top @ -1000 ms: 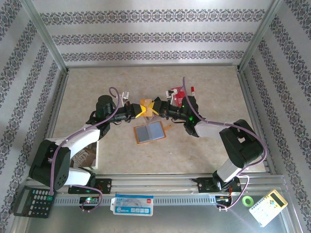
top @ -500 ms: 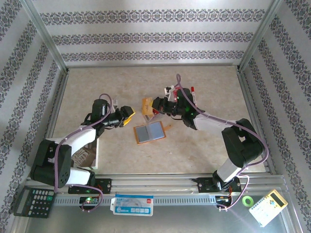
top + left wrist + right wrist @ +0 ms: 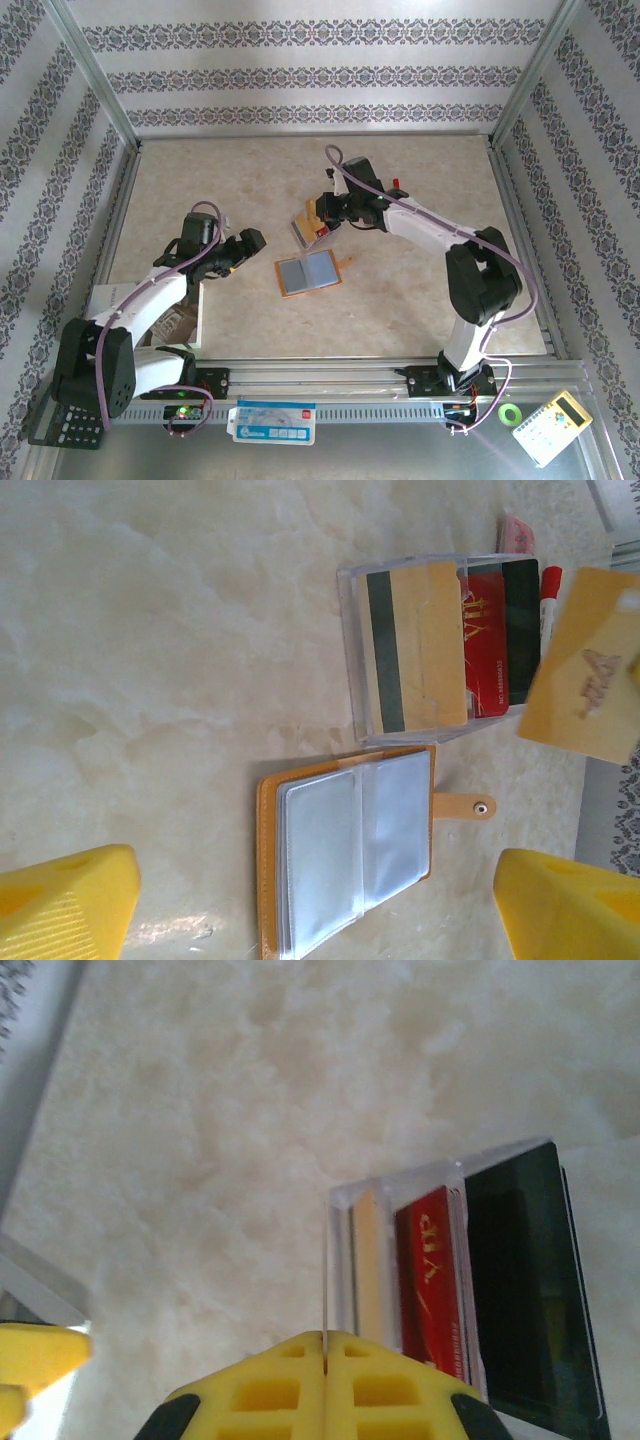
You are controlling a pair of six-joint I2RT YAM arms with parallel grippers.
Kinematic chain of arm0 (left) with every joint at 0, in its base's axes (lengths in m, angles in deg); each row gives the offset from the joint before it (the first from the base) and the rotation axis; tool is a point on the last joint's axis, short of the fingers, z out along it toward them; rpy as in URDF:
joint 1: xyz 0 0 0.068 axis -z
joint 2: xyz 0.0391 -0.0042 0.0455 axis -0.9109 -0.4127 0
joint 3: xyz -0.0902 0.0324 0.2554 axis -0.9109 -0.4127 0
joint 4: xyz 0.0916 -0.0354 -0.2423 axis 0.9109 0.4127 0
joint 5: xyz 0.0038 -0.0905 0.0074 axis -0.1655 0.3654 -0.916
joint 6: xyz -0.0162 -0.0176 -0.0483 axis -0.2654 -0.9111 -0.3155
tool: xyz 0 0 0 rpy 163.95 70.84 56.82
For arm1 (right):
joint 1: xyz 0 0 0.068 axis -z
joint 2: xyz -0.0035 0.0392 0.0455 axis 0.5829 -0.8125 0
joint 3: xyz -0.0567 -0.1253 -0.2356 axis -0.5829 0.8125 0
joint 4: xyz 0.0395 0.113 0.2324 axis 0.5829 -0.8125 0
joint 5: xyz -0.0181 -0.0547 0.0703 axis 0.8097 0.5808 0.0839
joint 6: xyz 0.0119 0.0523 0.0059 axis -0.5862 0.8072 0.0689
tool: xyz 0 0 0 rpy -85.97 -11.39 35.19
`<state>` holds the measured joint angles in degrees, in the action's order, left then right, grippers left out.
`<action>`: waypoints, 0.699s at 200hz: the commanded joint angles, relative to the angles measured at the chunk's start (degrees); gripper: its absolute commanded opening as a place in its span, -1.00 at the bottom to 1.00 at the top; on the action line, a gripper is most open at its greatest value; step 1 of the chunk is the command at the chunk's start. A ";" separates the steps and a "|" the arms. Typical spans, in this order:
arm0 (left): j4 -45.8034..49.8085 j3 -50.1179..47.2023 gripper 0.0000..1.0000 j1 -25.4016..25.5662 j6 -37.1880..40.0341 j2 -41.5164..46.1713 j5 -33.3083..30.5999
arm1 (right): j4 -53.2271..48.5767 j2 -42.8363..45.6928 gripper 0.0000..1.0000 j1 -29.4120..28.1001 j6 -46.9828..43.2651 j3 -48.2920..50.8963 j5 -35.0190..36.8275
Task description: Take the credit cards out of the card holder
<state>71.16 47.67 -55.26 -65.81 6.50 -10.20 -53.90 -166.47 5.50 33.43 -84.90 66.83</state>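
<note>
Left wrist: card holder [image 3: 350, 850] lies before open left claw [image 3: 320, 905]; right claw [image 3: 325, 1348] pinches tan card [image 3: 585, 695].

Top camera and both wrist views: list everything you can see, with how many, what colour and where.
card holder: one, orange with grey-blue clear pockets, lying open mid-table
clear tray: one, transparent, just beyond the holder
cards in tray: three visible, tan, red and black, side by side
loose card: one, tan, in the air beside the tray
marker: one, red and white, beside the tray
black calculator: one, near-left corner
yellow-white calculator: one, near-right corner
tape roll: one, green, next to the yellow-white calculator
left hand: yellow fingers, open and empty, left of the holder
right hand: yellow fingers, shut on the loose card
</note>
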 commanded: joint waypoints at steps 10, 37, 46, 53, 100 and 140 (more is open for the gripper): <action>2.68 0.42 0.94 -0.80 2.83 1.30 -0.27 | -4.65 -3.14 -1.00 -1.07 -3.71 -4.02 1.48; 2.51 0.43 1.00 -0.79 3.16 1.25 0.18 | -5.78 -5.62 -1.00 -1.87 -4.59 -6.09 1.10; 2.42 0.41 1.00 -0.85 3.17 1.12 0.48 | -6.05 -6.31 -1.00 -2.09 -4.69 -6.74 1.05; 2.34 0.44 1.00 -0.79 3.10 0.97 0.69 | -6.24 -6.73 -1.00 -2.19 -4.82 -7.14 1.03; 2.14 0.33 1.00 -0.79 3.04 0.50 1.05 | -7.85 -9.24 -1.00 -2.50 -5.87 -10.26 1.89; 2.58 0.46 1.00 -0.80 3.27 -0.13 0.90 | -9.41 -10.68 -0.98 -2.45 -7.12 -11.78 3.49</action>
<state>71.77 47.67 -55.26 -64.09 6.60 -9.72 -61.09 -175.89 3.51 28.42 -94.71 68.25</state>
